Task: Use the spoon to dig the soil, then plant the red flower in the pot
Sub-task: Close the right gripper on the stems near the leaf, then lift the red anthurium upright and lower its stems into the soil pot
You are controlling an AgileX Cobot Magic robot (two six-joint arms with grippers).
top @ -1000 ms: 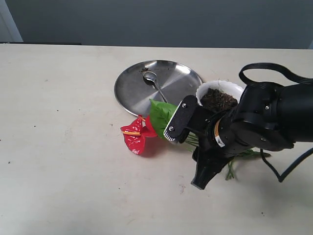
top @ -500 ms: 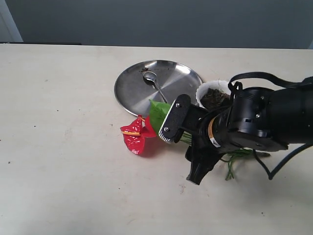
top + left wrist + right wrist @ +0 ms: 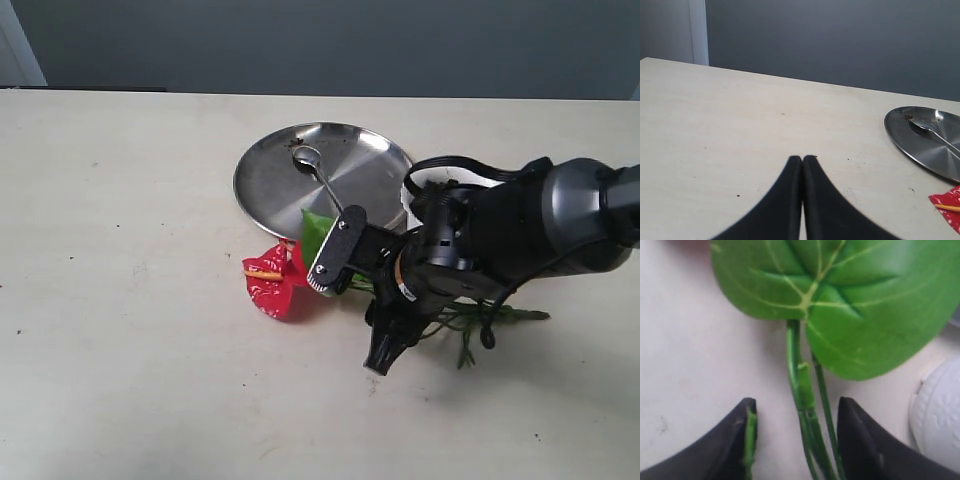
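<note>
**Right arm over the flower, ready to grasp.** Nearest the exterior camera, the pale cream bench (image 3: pixel 120 330) is carrying every item. On it, the right end effector (image 3: pixel 797 407) is reaching down with its two black fingers (image 3: pixel 735 440) spread apart, released and gripping nothing. The fingers are straddling the thin green stems (image 3: pixel 802 385) of the glossy, heart-bloomed artificial red flower (image 3: pixel 272 283), which is lying flat on the bench. The flower's long axis is running across the exterior view, blooms at the left and stem ends trailing to the right, so the fingers are facing each other across that axis. The broad green leaf (image 3: pixel 840 290) is lying just beyond the fingertips. The small white embossed ceramic pot (image 3: pixel 940 420) is standing just beside one finger; its soil is hidden behind the arm. Farther back, the slim silver metal spoon (image 3: pixel 318 172) is resting in the round steel plate (image 3: pixel 270 190). The left end effector (image 3: pixel 802 165) is clenched on nothing, well apart from the flower, so the right arm is judged to be the nearer.
</note>
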